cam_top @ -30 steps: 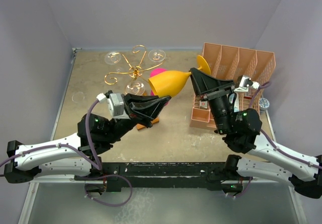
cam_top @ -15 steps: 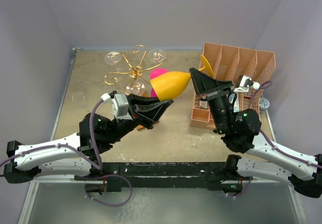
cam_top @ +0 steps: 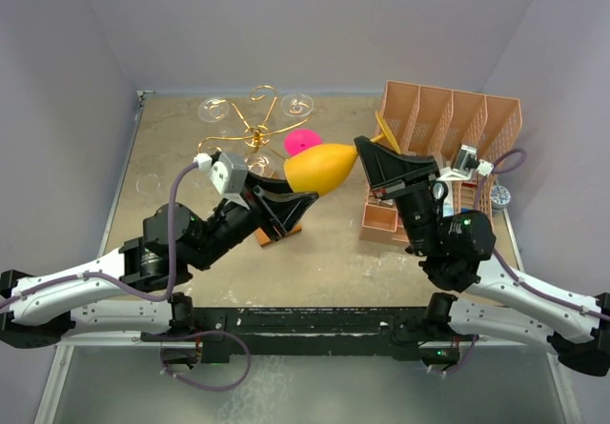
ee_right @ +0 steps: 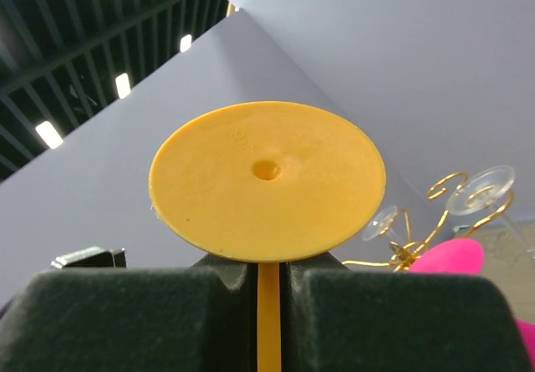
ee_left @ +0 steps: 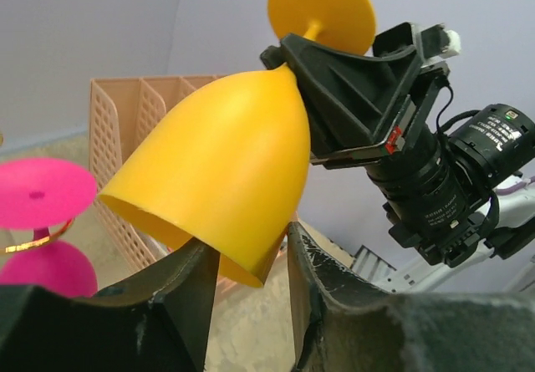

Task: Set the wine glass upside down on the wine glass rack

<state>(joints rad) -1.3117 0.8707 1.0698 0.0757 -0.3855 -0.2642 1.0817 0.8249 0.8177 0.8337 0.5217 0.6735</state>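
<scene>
The yellow wine glass (cam_top: 319, 169) hangs on its side in mid-air, bowl to the left, foot (ee_right: 267, 180) to the right. My right gripper (cam_top: 360, 150) is shut on its thin stem just under the foot, as the right wrist view (ee_right: 267, 276) shows. My left gripper (cam_top: 300, 195) is open, its jaws apart with the bowl's lower rim (ee_left: 226, 171) dipping between the two fingertips (ee_left: 251, 259). The gold wire wine glass rack (cam_top: 253, 138) stands behind and left of the glass. A pink glass (cam_top: 303, 142) and clear glasses (cam_top: 213, 110) hang on it.
A salmon-pink slotted organizer (cam_top: 448, 129) stands at the back right, close behind my right gripper. A small round object (cam_top: 501, 195) lies by the right wall. Grey walls close in the table on three sides.
My right gripper has shut on the stem. My left gripper has opened off the bowl's rim. The glass has shifted slightly left and forward.
</scene>
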